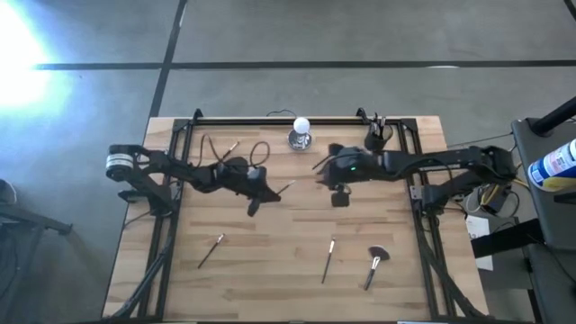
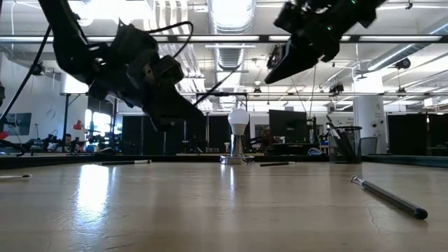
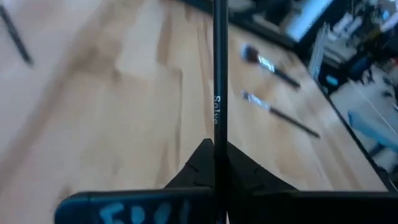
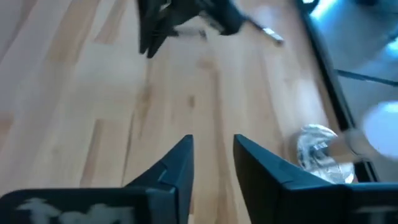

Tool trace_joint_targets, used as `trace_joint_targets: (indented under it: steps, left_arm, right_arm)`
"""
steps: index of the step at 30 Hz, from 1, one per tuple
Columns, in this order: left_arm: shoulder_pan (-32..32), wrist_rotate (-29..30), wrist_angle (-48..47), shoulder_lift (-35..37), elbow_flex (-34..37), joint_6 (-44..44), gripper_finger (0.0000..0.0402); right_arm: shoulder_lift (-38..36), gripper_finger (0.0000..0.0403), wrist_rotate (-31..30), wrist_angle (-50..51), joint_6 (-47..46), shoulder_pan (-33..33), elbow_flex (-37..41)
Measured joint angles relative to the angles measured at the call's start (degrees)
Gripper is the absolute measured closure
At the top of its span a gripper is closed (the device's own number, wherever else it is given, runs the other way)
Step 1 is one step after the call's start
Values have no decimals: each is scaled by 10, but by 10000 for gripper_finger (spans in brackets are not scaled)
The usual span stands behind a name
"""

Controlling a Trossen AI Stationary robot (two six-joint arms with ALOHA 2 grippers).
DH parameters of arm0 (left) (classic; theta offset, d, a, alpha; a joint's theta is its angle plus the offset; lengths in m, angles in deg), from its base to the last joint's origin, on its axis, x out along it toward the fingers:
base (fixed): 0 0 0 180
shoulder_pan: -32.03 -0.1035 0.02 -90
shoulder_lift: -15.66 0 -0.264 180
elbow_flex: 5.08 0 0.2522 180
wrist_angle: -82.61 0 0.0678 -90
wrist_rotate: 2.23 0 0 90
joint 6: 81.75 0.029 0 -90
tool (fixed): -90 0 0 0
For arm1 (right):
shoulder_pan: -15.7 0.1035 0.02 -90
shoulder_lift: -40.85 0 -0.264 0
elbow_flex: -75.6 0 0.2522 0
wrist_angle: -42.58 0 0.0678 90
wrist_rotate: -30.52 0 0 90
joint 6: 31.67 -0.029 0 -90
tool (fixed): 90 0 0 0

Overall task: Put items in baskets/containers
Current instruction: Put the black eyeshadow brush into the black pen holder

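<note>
Left gripper (image 3: 214, 163) clamps black brush (image 3: 219, 74); right gripper (image 4: 212, 163) empty, parted.

Cup (image 1: 375, 137) at the tabletop's (image 1: 270, 261) far right edge, ball-topped object (image 1: 300, 133) at far centre, three brushes spread along the near side, leftmost brush (image 1: 211, 251), middle brush (image 1: 328, 261), fan brush (image 1: 375, 264) rightmost, left end effector (image 1: 254, 205) above left-centre, pinching a brush (image 3: 219, 93), right end effector (image 1: 339, 200) above centre, parted.
</note>
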Motion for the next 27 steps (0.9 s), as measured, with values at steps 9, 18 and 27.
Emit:
trace_joint_targets:
  steps: [9,18,27]
  left_arm:
    - [-18,25,186,-6,20,17,396]
    - [-17,35,229,-47,-41,35,396]
    - [-18,46,229,-75,-83,39,396]
  right_arm:
    - [-88,241,14,-362,-154,-41,206]
    - [20,202,36,-742,-292,-42,263]
    - [117,198,51,-803,-301,-42,183]
